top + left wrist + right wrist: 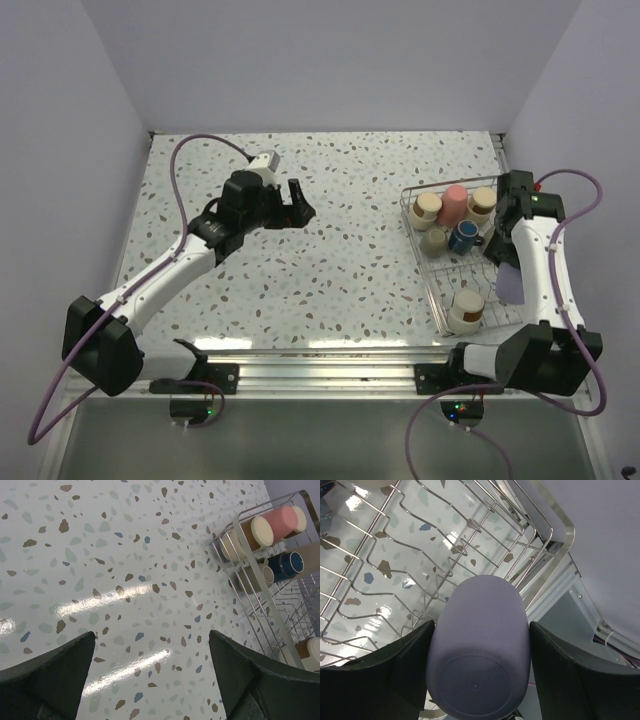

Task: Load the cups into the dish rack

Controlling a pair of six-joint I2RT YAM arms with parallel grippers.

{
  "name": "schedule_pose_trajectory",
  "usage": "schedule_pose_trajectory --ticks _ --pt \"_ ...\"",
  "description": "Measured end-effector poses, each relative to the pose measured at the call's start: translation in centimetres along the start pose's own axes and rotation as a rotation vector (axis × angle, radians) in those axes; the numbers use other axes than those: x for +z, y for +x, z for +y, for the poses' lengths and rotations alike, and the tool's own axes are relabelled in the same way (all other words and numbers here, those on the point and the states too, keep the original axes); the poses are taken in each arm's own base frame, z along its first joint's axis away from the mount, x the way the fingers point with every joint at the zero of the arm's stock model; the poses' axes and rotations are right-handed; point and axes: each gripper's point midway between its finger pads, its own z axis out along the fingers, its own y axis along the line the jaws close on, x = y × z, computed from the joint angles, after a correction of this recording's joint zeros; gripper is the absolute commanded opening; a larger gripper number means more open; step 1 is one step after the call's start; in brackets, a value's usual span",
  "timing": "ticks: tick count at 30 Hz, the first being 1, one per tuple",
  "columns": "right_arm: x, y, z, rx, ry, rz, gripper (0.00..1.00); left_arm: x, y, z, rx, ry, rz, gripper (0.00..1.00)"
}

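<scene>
At the right side of the table [340, 290] sits the rack [422, 262], and the right gripper [480, 630] hangs over its near right part with the jaws clamped on a lavender cup [479, 655]. The cup's base faces the wrist camera, and the fingers [560, 675] press on it from either side, with rack wires showing beyond it. From above, that cup shows just beside the right arm at the rack's right edge; whether it touches the wires cannot be told. Seven other cups lie inside the rack, one of them a tan cup mostly hidden from above under the right gripper. Along the far end, in a row, are a left tan cup [427, 210], a pink cup [455, 203] and a right tan cup [482, 203]. Just nearer than these are a small tan cup [436, 238] and a blue mug [462, 237] side by side. A near tan cup [466, 308] sits alone at the near end, well apart from the rest. The left gripper [295, 205] hovers over bare table well to the left of the rack, jaws spread wide with nothing between them. Its wrist view shows the speckled surface between the fingers [55, 675] and the rack at the right edge.
</scene>
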Motion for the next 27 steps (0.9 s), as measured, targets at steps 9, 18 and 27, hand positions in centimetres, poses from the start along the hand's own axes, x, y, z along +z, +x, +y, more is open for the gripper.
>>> schedule_pose_trajectory --ticks 9,18,27 --pt "2.6 0.3 -0.3 0.042 0.053 0.07 0.0 0.0 0.4 -0.5 0.022 0.04 0.022 0.98" --pt "5.7 0.5 -1.0 0.133 0.105 0.147 0.0 -0.1 0.5 -0.6 0.039 0.056 0.033 0.98" --pt "7.7 1.2 -1.8 0.134 0.169 0.161 0.0 -0.1 0.6 -0.6 0.045 0.055 0.037 0.97"
